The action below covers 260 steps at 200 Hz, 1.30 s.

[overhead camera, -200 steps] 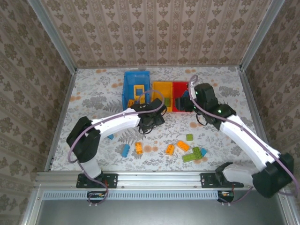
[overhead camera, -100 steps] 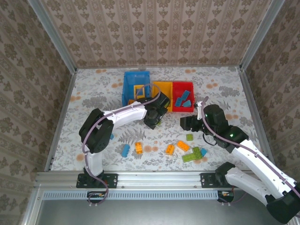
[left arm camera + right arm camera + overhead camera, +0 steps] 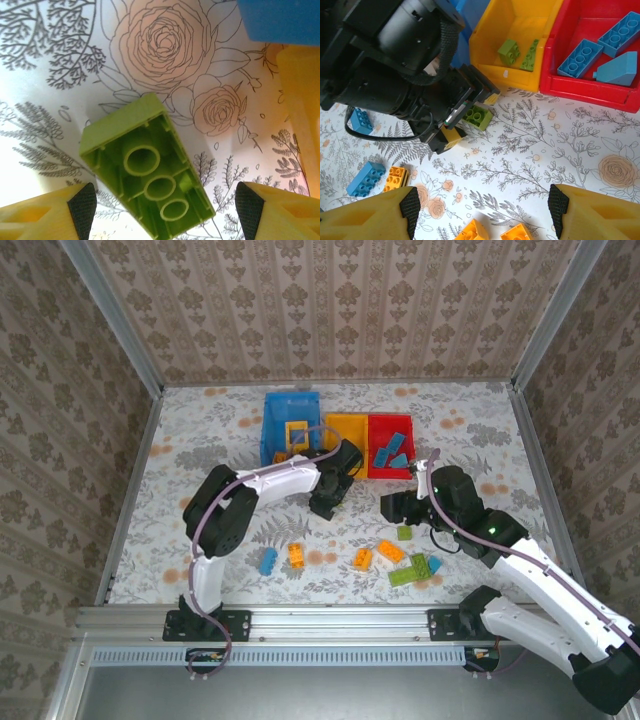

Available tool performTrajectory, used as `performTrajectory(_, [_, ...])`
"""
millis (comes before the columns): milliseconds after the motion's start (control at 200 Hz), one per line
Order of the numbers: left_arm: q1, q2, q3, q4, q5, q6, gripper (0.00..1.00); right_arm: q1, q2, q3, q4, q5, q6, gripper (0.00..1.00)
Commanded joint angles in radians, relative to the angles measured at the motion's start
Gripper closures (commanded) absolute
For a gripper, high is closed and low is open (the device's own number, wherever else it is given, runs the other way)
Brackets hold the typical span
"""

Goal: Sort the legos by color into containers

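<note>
White tabletop (image 3: 200, 450) here, printed with grey line-drawn roses and ferns plus a few faint orange blotches. Beige damask wallpaper (image 3: 330, 310) all round. Up at 12 o'clock: blue bin (image 3: 290, 406) with an orange frame (image 3: 296, 432) in it, yellow bin (image 3: 520, 25) with two green bricks (image 3: 509, 51), red bin (image 3: 585, 89) with light-blue bricks (image 3: 580, 57). Lime-green brick (image 3: 150, 185) near the middle. Down around 6 o'clock, loose orange pieces (image 3: 391, 550), green pieces (image 3: 405, 575) and a blue piece (image 3: 268, 561).

Light was bright, even and diffuse. On the table (image 3: 200, 430) shadows were soft. In the left wrist view the green brick (image 3: 150, 170) was sharp, while the yellow bin (image 3: 302, 100) at 3 o'clock glowed, washed-out and soft.
</note>
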Motion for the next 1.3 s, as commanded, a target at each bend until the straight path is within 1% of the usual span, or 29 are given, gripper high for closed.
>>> performTrajectory(0, [0.012,0.034,0.023,-0.057,0.006,-0.024,0.29,0.011,-0.012,0.004,-0.011,0.014,0.012,0.28])
performTrajectory(185, [0.014,0.030,-0.008,-0.027,0.000,-0.018,0.50,0.014,-0.008,0.012,0.000,-0.003,0.008,0.28])
performTrajectory(215, [0.014,0.020,-0.025,-0.015,-0.002,-0.020,0.57,0.014,-0.009,0.015,0.000,-0.009,0.007,0.28])
performTrajectory(300, [0.009,-0.016,-0.075,0.023,-0.003,-0.030,0.70,0.014,-0.005,0.018,0.004,-0.012,0.006,0.28])
performTrajectory(450, [0.002,-0.099,-0.158,0.044,-0.003,0.011,0.74,0.015,-0.002,0.033,0.004,-0.016,0.003,0.28])
performTrajectory(500, [-0.002,-0.152,-0.199,0.055,-0.012,0.030,0.75,0.015,-0.004,0.042,0.002,-0.018,0.003,0.28])
performTrajectory(530, [-0.006,-0.185,-0.219,0.061,-0.020,0.055,0.75,0.015,-0.008,0.046,0.002,-0.018,0.002,0.28])
performTrajectory(560, [-0.012,-0.216,-0.229,0.060,-0.029,0.085,0.78,0.015,-0.012,0.049,0.006,-0.020,0.001,0.28])
performTrajectory(605, [-0.016,-0.255,-0.226,0.043,-0.043,0.144,0.78,0.015,-0.019,0.050,0.017,-0.022,0.003,0.28])
performTrajectory(650, [-0.020,-0.279,-0.196,0.007,-0.059,0.227,0.78,0.015,-0.024,0.049,0.036,-0.028,0.011,0.28])
performTrajectory(705, [-0.023,-0.285,-0.121,-0.065,-0.084,0.342,0.78,0.014,-0.030,0.042,0.076,-0.039,0.031,0.28])
performTrajectory(755, [-0.026,-0.276,-0.052,-0.120,-0.109,0.444,0.78,0.012,-0.033,0.030,0.124,-0.043,0.055,0.28])
performTrajectory(840, [-0.019,-0.243,0.043,-0.167,-0.133,0.569,0.77,0.012,-0.015,0.018,0.200,-0.019,0.100,0.25])
performTrajectory(920, [0.005,-0.191,0.132,-0.195,-0.128,0.646,0.77,0.012,0.032,0.041,0.221,0.015,0.124,0.24])
performTrajectory(980, [0.033,-0.140,0.193,-0.183,-0.096,0.706,0.77,0.011,0.058,0.063,0.236,0.031,0.135,0.24])
performTrajectory(1025, [0.050,-0.099,0.254,-0.169,-0.070,0.755,0.76,0.011,0.067,0.071,0.251,0.041,0.141,0.24])
performTrajectory(1100, [0.068,-0.010,0.381,-0.191,-0.058,0.839,0.76,0.009,0.080,0.092,0.269,0.054,0.145,0.24])
performTrajectory(1180, [0.072,0.071,0.519,-0.228,-0.083,0.916,0.76,0.009,0.095,0.120,0.264,0.063,0.139,0.24])
performTrajectory(1295, [0.083,0.181,0.666,-0.271,-0.114,0.996,0.74,0.006,0.116,0.142,0.250,0.066,0.136,0.24])
